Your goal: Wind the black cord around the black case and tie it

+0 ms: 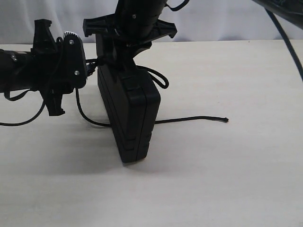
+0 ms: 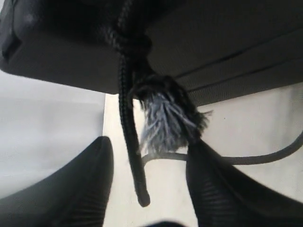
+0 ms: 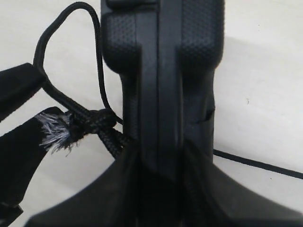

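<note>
The black cord's knotted end hangs between the left gripper's parted fingers, seemingly ungripped; the right gripper clamps the black case upright.

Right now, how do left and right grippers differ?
The right gripper is shut on the black case, holding it on edge; the left gripper is open, the black cord's frayed end between its jaws. The right reaches down from above, the left in from the side. Both are black.
</note>
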Action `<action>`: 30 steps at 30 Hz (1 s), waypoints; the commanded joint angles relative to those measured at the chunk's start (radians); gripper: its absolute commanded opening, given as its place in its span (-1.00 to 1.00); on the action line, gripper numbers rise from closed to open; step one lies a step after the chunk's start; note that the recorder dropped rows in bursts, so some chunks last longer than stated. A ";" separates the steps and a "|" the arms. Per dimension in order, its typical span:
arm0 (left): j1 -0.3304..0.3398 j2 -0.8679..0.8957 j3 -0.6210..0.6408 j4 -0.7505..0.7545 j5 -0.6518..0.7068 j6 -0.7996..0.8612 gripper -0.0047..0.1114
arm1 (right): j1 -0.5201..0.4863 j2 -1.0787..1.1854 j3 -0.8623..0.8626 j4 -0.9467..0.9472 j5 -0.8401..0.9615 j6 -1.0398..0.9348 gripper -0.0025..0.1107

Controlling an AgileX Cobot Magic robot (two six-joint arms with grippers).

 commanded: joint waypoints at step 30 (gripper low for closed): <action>-0.037 0.058 -0.096 -0.003 0.136 -0.088 -0.92 | 0.002 -0.003 0.002 -0.008 0.015 -0.018 -0.88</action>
